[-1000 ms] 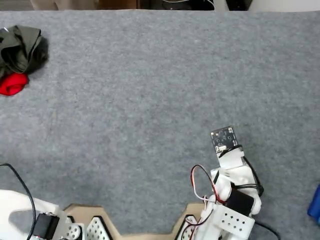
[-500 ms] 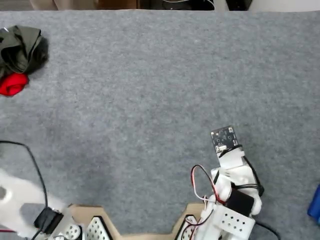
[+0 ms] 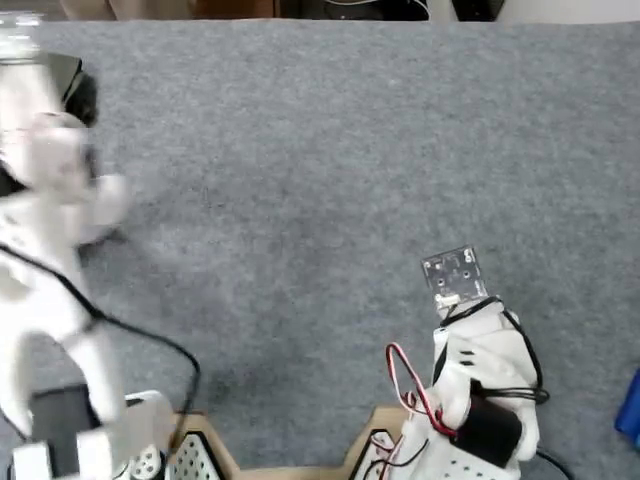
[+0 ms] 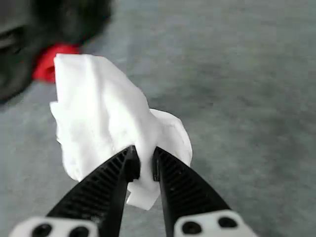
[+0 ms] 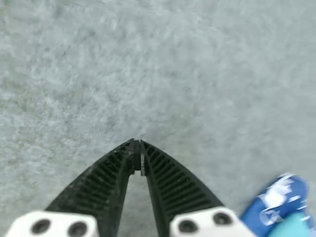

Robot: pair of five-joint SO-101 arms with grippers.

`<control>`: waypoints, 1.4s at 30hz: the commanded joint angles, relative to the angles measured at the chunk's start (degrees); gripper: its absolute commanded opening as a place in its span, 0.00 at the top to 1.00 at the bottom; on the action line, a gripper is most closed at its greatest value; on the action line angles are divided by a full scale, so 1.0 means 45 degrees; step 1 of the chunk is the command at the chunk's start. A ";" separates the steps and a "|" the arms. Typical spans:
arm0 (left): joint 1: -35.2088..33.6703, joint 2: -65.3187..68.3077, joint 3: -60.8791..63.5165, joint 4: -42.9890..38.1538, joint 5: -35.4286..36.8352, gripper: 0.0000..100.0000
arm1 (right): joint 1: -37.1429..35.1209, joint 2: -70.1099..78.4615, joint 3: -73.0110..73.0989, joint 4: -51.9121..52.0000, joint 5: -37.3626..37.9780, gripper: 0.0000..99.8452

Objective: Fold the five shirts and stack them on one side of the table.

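My left gripper [image 4: 143, 163] is shut on a crumpled white shirt [image 4: 103, 123], which hangs above the grey felt. Beyond it lie a dark shirt [image 4: 29, 39] and a red shirt [image 4: 49, 61]. In the high view the left arm [image 3: 50, 230] stretches up the table's left side, blurred, with the white shirt [image 3: 45, 150] at its tip near the dark shirt [image 3: 75, 85]. My right gripper [image 5: 137, 150] is shut on nothing, just above bare felt. A blue shirt [image 5: 276, 202] lies close beside it, also at the high view's right edge as the blue shirt [image 3: 630, 405].
Grey felt [image 3: 320, 160] covers the whole table. The right arm [image 3: 475, 380] sits low near the front edge. Both arm bases stand on a wooden mount [image 3: 215, 460] at the front.
The left arm has swung from the front left corner up toward the far left with the white shirt, now covering the red and dark shirts. The right arm shifted slightly.
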 commanded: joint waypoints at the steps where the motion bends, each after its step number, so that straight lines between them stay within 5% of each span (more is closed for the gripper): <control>1: 0.3790 -0.1182 0.0274 0.0137 0.1074 0.98 | 0.0869 -0.1280 -0.1006 -0.0293 0.0938 0.99; 9: 0.9260 0.0010 0.0293 0.0117 0.2247 0.98 | 0.3780 -0.1280 -0.0987 -0.2774 0.2520 0.99; 17: 0.9162 0.1162 0.0352 0.0117 0.1797 0.91 | 0.3819 -0.1299 -0.0244 -0.2872 0.2442 0.99; 21: 0.7893 0.1162 0.0234 0.0117 0.2442 0.73 | 0.3722 -0.1299 0.0049 -0.2872 0.2403 0.99; 27: 0.5040 0.1162 0.0234 0.0117 0.2442 0.57 | 0.1455 -0.1260 -0.0049 -0.2852 0.0840 0.92; 30: 0.2930 0.1162 0.0332 0.0117 0.2442 0.57 | 0.0361 -0.1260 -0.0068 -0.2911 0.0156 0.85; 38: -0.3223 0.1280 0.1602 0.0117 0.2403 0.57 | -0.2374 0.0166 -0.0967 -0.4063 -0.0977 0.86; 42: -0.5431 0.1280 0.2833 0.0117 0.1309 0.68 | -0.3155 0.3331 -0.2960 -0.4708 -0.1836 0.86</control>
